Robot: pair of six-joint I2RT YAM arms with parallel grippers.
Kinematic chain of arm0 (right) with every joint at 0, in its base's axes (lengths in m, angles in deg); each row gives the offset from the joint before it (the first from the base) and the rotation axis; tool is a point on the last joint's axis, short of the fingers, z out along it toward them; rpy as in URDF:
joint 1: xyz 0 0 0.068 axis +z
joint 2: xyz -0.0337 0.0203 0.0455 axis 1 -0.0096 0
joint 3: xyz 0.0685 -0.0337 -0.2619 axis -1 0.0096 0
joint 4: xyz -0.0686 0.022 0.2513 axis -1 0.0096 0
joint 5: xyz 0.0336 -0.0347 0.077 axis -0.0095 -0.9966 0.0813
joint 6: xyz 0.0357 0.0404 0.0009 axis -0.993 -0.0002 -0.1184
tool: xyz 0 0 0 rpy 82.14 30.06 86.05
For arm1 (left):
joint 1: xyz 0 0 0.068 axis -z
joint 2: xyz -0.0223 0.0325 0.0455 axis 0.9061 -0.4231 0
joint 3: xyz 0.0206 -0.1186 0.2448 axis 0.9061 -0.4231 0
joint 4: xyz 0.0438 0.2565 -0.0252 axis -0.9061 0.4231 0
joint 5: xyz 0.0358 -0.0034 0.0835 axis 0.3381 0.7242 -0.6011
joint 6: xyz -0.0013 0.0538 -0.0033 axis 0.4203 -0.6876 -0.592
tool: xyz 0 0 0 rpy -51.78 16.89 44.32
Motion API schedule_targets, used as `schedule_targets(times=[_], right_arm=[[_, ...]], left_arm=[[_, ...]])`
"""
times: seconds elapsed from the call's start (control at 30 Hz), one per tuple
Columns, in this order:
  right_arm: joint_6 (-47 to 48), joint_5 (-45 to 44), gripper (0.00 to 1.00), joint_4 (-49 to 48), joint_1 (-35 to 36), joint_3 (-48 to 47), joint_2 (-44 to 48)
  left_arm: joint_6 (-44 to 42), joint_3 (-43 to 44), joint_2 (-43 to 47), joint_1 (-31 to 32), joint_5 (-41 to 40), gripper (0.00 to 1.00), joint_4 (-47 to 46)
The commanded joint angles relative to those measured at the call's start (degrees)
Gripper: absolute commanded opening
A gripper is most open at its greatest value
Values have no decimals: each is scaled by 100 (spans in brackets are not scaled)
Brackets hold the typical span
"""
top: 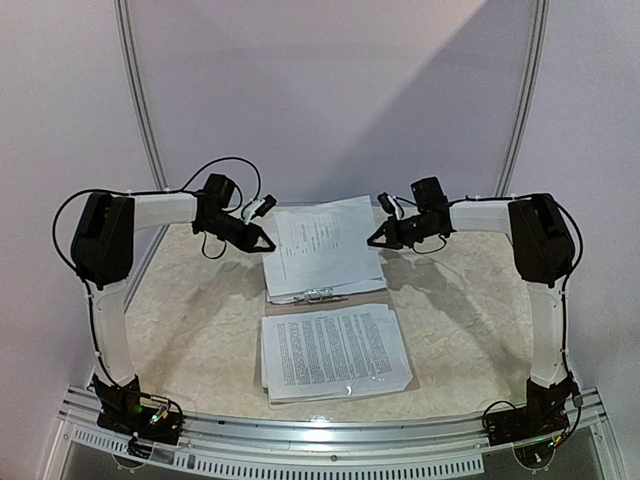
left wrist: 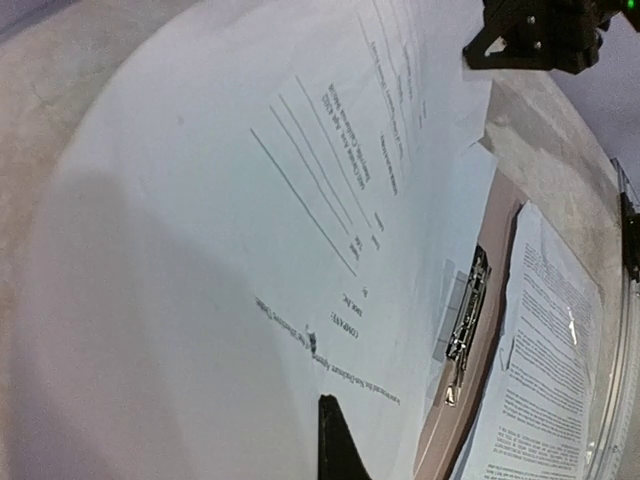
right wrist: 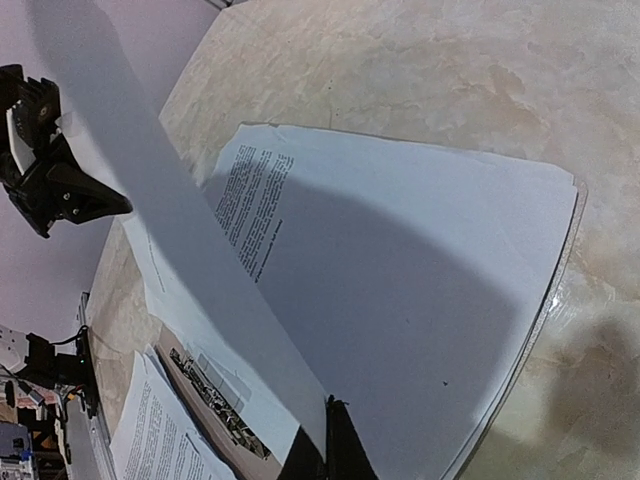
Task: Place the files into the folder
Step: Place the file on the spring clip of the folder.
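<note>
Holding one sheet (top: 325, 240) between them, both arms reach in from the sides over the far half of the table (top: 460, 310).

- Left gripper (top: 268, 242): jaws pressed together on the sheet's left edge. In the left wrist view one dark finger (left wrist: 338, 445) lies against the paper at the bottom of the view.
- Right gripper (top: 374, 240): jaws likewise pressed together, pinching the sheet's right edge. Its own wrist view shows the sheet running as a raised band from its finger (right wrist: 335, 440) across to the other gripper.
- The sheet is off the surface, bowed between the two grips, and throws a broad shadow on the paper under it. Black printed lines show on its upper face.
- The folder (left wrist: 440, 440) lies open and flat at the middle of the table, brown inside showing along the spine. A metal clip (left wrist: 465, 330) sits on that brown strip.
- The far stack (right wrist: 420, 300) of printed pages rests on the far half of the folder, directly below the held sheet. A glossy clear edge shows just past one side of it.
- The near stack (top: 335, 352), densely printed, lies on the near half, slightly fanned, close to the arm bases and apart from both grippers.
</note>
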Motion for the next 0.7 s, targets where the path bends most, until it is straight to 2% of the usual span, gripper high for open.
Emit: schedule_targets(times=[0.0,0.5,0.67], right_arm=[[-34,-109,0,171,-36,-184,-209],[-14,-106,0,552,-79,-254,-284],[-87,109,0,450,-73,-116,-275]], left_arm=[[3,89,-75,-98,100,0,-69],[-36,-149,-297,-93,379,0,-13],[-141,-314,-180,-94,189,0,-127]])
